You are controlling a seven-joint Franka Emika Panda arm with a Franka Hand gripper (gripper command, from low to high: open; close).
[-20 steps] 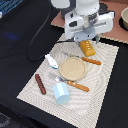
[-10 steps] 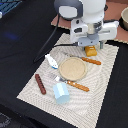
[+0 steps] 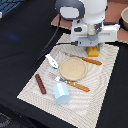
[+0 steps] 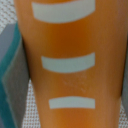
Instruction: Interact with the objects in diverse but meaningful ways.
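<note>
Hovering over the mat [image 3: 107, 75], the gripper [image 3: 93, 46] is closing around the block [image 3: 93, 51], jaws still partly open, beyond the plate [image 3: 73, 68].

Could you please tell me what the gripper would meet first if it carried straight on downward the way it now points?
Most likely the ridged orange-yellow block, which fills the wrist view directly beneath the gripper; whether they already touch is unclear.

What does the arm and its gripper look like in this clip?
In the exterior view the arm's end is bulky and white with a rounded grey-topped joint, a white box-shaped gripper body, and a black cable trailing off toward the exterior view's left. In the wrist view, a grey finger with a teal edge shows.
</note>
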